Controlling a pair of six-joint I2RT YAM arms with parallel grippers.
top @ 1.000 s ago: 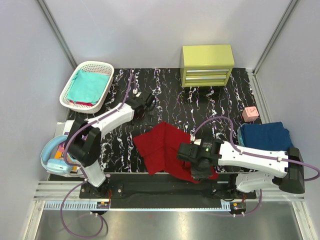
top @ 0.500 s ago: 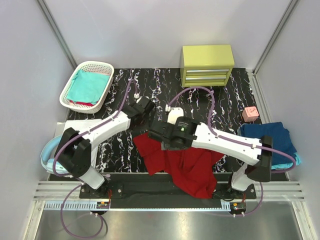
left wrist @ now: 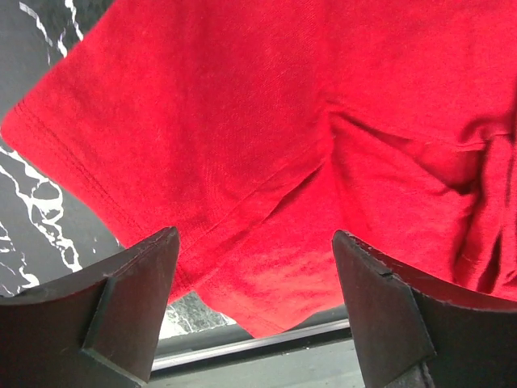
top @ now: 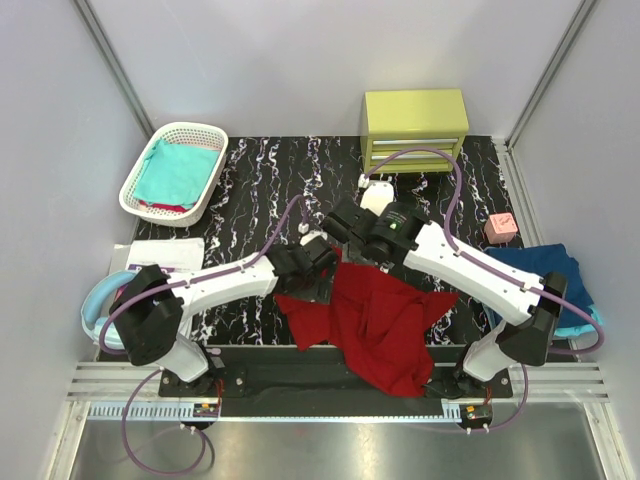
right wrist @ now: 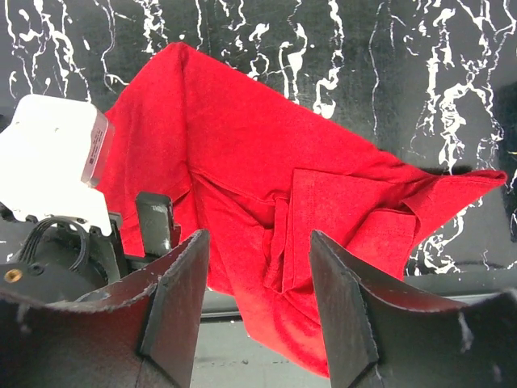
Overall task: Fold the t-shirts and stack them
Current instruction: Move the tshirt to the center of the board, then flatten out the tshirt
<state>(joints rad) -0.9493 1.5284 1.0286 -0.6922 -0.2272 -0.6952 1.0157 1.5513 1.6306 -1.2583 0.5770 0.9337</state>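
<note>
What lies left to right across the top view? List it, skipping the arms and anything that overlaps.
White basket → dark red t-shirt → navy t-shirt

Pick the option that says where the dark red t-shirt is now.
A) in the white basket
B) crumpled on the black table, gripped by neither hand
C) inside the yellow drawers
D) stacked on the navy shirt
B: the dark red t-shirt lies crumpled on the black table, and the left hand and right hand both stand open, gripping nothing.
</note>
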